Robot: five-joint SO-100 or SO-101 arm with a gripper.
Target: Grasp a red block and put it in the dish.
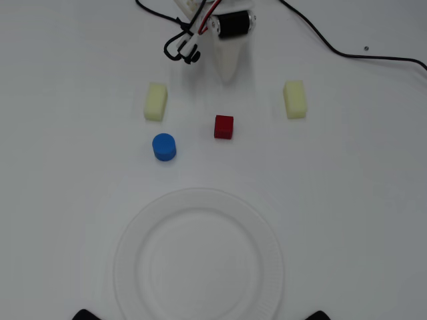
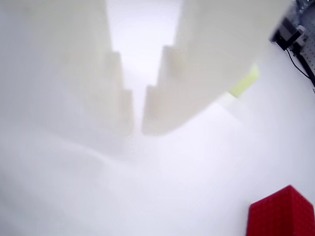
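A: What sits in the dish (image 1: 199, 267)?

B: No block or other object. In the overhead view the white paper plate lies at the near edge of the white table (image 1: 360, 200), its ribbed rim cut off by the bottom of the picture.

A: And the red block (image 1: 223, 127)?

B: On the bare table near the middle, well apart from the plate's rim, on the far side of it. The blue cylinder (image 1: 164, 147) stands to its left, a little nearer the plate. Two pale yellow blocks flank them, one to the left (image 1: 155, 101) and one towards the right edge (image 1: 295, 99).

A: Where is the arm?

B: At the far edge, top centre of the overhead view, with a black motor (image 1: 234, 23) and looped cables (image 1: 183, 47) beside it. The gripper (image 1: 229, 73) points down towards the table, beyond the red block and not touching it.

A: Fingers?

B: In the wrist view the gripper (image 2: 138, 129) looks blurred and washed out; the two white fingers (image 2: 162, 108) seem nearly pressed together, a thin gap between the tips, holding nothing. The red block (image 2: 281, 214) shows at the lower right corner.
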